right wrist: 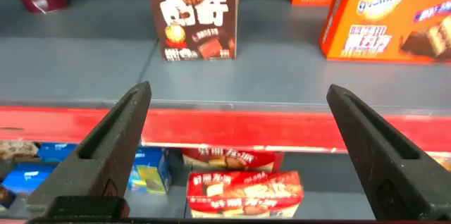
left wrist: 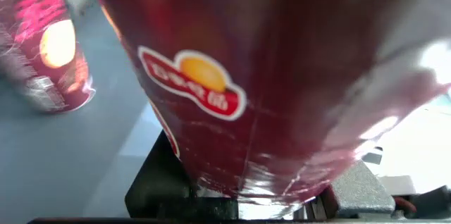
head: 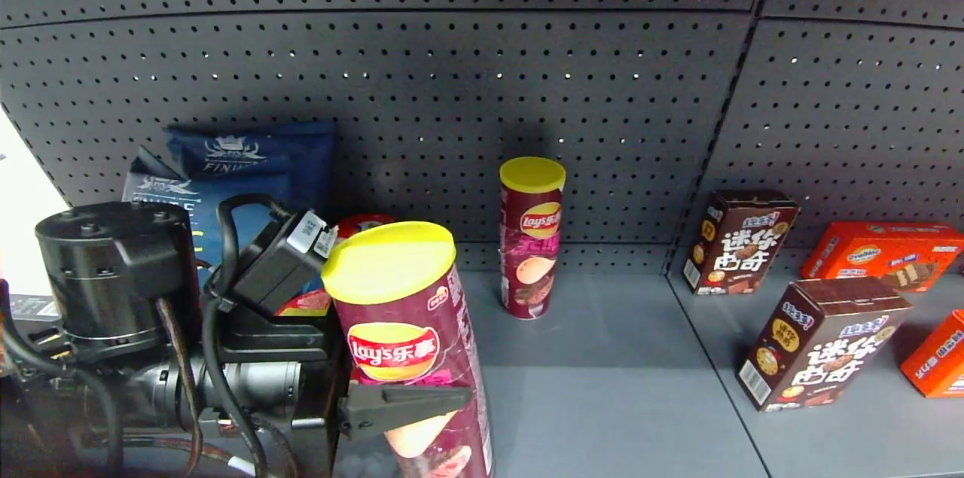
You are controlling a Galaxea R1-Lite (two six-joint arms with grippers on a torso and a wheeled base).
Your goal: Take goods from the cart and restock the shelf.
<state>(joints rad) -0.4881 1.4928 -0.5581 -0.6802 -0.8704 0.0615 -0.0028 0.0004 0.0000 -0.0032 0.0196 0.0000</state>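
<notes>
My left gripper is shut on a maroon chip can with a yellow lid, held upright at the front left of the grey shelf. The held can takes up most of the left wrist view. A second, matching chip can stands upright farther back near the pegboard, and its lower part shows in the left wrist view. My right gripper is open with nothing between its fingers, in front of the shelf's red front edge.
Blue bags lean at the back left, with a red item behind the held can. Two brown biscuit boxes and orange boxes stand to the right. A lower shelf holds red boxes.
</notes>
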